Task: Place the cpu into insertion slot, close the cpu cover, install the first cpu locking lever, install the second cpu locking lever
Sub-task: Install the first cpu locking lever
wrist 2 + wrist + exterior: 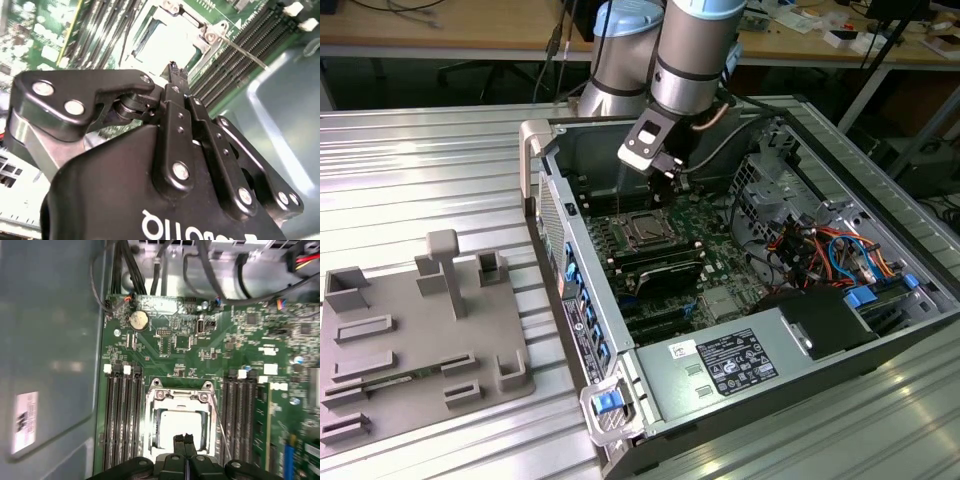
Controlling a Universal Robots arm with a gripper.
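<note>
Grey moulded fixture plate [410,340] on the exterior view's left, well apart from the work. Next along, open computer case [548,190] lying on its side, board facing up. Insertion slot [645,231] near the board's middle, flanked by long black memory slots [122,425].

Cpu [169,429] sits in the slot. Its silver top shows through the window of the cpu cover [177,396], which looks laid flat over it. Chip judged light, stiff and flat, with a slick metal lid and fragile contacts beneath, so edges only if lifted. Cover is thin sheet metal, stiff enough to press on its frame, not on the chip.

Gripper [184,439] hangs over one edge of the slot, fingers brought together, nothing between them. Whether it touches the cover: cannot tell.

Thin wire locking lever [240,50] runs along the slot's side and looks lifted off the board in the second wrist view. Likely springy, best pressed near its free end. Coloured cables [830,250] on the exterior view's right.
</note>
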